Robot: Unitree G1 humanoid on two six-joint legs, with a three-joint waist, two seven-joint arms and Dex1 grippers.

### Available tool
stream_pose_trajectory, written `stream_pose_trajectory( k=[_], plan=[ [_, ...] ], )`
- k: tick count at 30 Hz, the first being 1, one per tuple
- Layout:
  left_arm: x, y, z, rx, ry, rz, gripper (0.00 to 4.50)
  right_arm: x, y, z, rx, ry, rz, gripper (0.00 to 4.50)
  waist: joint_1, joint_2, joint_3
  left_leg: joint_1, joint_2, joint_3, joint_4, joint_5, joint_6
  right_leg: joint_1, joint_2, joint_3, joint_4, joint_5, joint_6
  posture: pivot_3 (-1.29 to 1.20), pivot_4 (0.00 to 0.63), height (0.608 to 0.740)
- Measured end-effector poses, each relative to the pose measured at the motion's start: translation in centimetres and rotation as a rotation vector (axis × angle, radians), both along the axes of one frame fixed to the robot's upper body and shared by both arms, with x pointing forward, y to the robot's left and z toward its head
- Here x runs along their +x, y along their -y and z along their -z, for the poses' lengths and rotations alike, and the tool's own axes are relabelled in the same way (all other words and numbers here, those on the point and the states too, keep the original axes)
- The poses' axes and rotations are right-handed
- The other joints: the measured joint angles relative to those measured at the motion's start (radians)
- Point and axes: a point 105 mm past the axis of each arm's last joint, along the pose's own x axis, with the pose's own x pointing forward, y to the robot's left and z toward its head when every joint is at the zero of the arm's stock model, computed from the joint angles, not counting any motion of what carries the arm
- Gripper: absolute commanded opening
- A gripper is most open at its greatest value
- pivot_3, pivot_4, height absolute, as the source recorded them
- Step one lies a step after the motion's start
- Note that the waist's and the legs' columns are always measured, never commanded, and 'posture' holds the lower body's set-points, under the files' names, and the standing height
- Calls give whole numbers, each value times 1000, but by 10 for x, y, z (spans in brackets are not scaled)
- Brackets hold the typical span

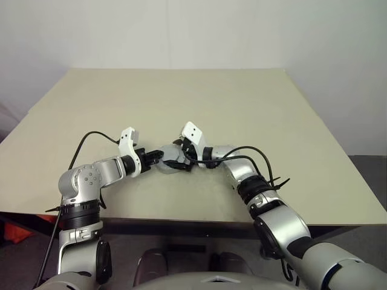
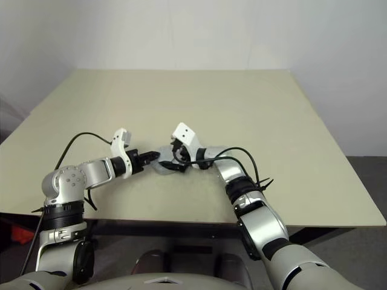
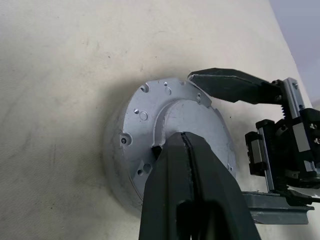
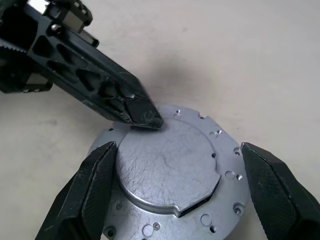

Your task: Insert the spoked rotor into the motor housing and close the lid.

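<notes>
Head view: the motor housing [image 1: 171, 163] sits on the tabletop [image 1: 242, 109] between both arms. Left wrist view: the left gripper [image 3: 187, 150], fingers together, presses the lid [image 3: 192, 125], likely seating it. Right wrist view: the right gripper [image 4: 177, 170] straddles the housing, fingers apart, probably releasing.

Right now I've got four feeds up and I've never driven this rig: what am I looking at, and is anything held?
It is a two-armed humanoid robot at a beige table. The two wide pictures come from a stereo camera on its head, looking down over both arms. The two close pictures come from cameras on the wrists, each looking along that arm's own black jaws.

On the table lies one round silver assembly, the motor housing with the lid on top; no copper windings or rotor are visible.

The left gripper is shut, its tip resting on the lid near the edge. The right gripper is open, one jaw on either side of the housing. Nothing is held.
</notes>
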Motion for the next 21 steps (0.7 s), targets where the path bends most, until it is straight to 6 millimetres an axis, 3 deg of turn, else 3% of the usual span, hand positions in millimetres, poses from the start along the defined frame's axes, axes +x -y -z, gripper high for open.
stream_pose_trajectory(
  k=[11, 14, 18, 21],
  plan=[
    [0, 0, -1, 0, 1, 3, 0, 21, 20, -26, 193, -207, 154, 4472, 1, 0, 0, 0, 0, 0, 0, 0, 0, 0, 0, 0, 0, 0, 0, 0, 0, 740],
    [0, 1, -1, 0, 1, 8, 0, 26, 43, -38, 226, -352, 218, 4472, 3, 0, 0, 0, -1, 0, 0, 0, 0, 1, 0, 0, 0, 0, 0, 0, 0, 740],
    [0, 1, 0, -1, 1, 8, 0, 21, 78, -30, 235, -623, 315, 4472, 4, 0, 0, 0, -1, 0, 0, 0, 0, 0, 0, 0, 0, 0, 0, 0, 0, 740],
    [0, 0, 0, -2, 2, 2, 0, 16, 93, -36, 296, -830, 359, 4472, 5, 3, 0, 0, -1, 0, 0, 0, 0, 0, 0, 0, 0, 0, 0, 0, 0, 740]
  ],
)
